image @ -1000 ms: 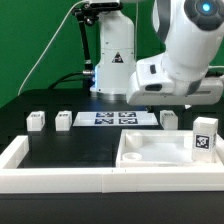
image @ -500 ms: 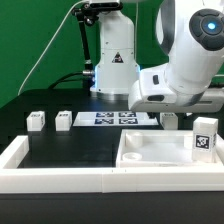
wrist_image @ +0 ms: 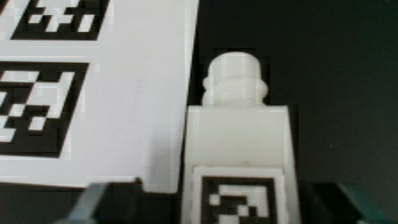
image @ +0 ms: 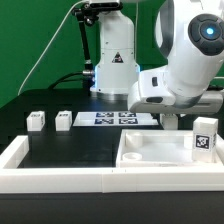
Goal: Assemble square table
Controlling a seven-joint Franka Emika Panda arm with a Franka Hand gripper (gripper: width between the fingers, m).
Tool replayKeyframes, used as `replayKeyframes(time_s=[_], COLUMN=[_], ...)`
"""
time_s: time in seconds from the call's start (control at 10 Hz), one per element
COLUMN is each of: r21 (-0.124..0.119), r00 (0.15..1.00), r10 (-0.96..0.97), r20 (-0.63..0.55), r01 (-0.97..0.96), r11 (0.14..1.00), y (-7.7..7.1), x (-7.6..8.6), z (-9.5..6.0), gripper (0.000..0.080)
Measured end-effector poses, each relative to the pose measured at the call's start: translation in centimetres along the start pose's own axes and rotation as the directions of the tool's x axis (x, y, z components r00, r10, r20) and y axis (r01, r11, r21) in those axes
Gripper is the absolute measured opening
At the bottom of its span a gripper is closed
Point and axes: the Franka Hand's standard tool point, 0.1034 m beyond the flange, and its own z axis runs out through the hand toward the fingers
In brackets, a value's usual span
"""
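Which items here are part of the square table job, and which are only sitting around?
Job:
table top
first leg, at the exterior view's far left
second leg, beside it
third leg, flanked by the open tool
fourth leg, at the exterior view's right

Lying about:
marker board
long white wall

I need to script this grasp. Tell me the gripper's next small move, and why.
Probably close the gripper on the leg: it lies between the fingers with a gap at each side, not yet gripped, beside the marker board.
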Motion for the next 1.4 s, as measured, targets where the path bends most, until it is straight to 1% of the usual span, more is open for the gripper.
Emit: replayKeyframes(time_s=[0.1, 0.7, 0.8, 0.9, 1.0, 1.1, 1.2, 1.3, 1.4], r21=[0.000, 0.003, 0.014, 0.027, 0.032, 0.026, 0.016, -0.005, -0.002], r00=[1.000, 1.000, 0.999, 0.999, 0.998, 0.998, 0.999, 0.999, 0.999], r10=[0.000, -0.009, -0.038, -0.042, -0.044, -0.047, -0.047, -0.032, -0.033], r20=[0.000, 0.001, 0.000, 0.014, 0.039, 0.047, 0.027, 0.024, -0.008], r01=[0.000, 0.009, 0.038, 0.042, 0.043, 0.046, 0.046, 0.032, 0.033], r11=[1.000, 1.000, 0.999, 0.999, 0.999, 0.999, 0.999, 0.999, 0.999], y=[0.0, 0.2, 0.9, 1.4, 1.7, 2.1, 2.4, 2.6, 2.5], x=[0.0, 0.0, -0.2, -0.9, -2.0, -2.6, -3.0, -3.8, -3.5], z=[0.0, -0.2, -1.3, -2.8, -4.4, -5.8, -6.6, -6.6, -6.6], gripper=[0.0284, 0.0286, 0.0286, 0.0287, 0.0287, 0.0287, 0.0288, 0.0288, 0.0288])
